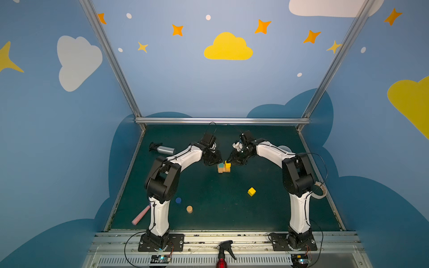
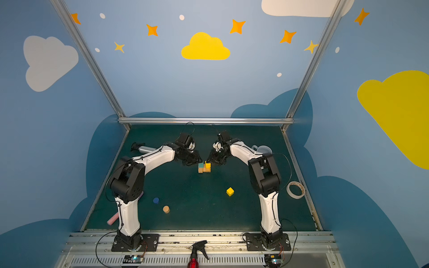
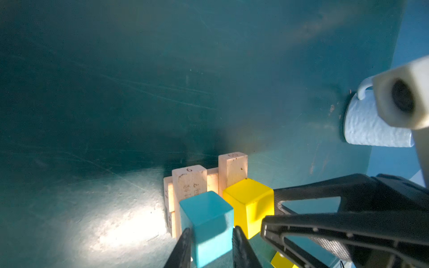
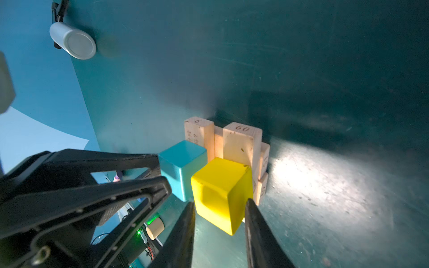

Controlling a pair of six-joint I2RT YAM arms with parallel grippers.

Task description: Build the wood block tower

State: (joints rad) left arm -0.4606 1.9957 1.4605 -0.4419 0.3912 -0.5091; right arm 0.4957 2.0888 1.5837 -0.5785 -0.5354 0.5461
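Observation:
In both top views the tower [image 1: 224, 168] [image 2: 204, 168] stands mid-table: tan planks [image 3: 189, 183] [image 4: 241, 141] carry a teal cube [image 3: 206, 208] [image 4: 183, 160] and a yellow cube [image 3: 249, 199] [image 4: 220, 183] side by side. My left gripper [image 3: 211, 229] [image 1: 214, 160] is shut on the teal cube, one finger pressed to each side. My right gripper [image 4: 220, 203] [image 1: 234, 160] is shut on the yellow cube at its near edge. Nearer the front lie a second yellow cube [image 1: 251, 191], a blue cylinder [image 1: 178, 200] and a tan cylinder [image 1: 189, 209].
A silver spray bottle [image 1: 162, 149] lies at the back left. At the back right a pale mug [image 2: 263, 149] stands behind the right arm. A tape roll [image 2: 295, 189] sits by the right edge, a pink stick [image 1: 140, 215] at the front left, and a red spray bottle [image 1: 222, 253] on the front rail.

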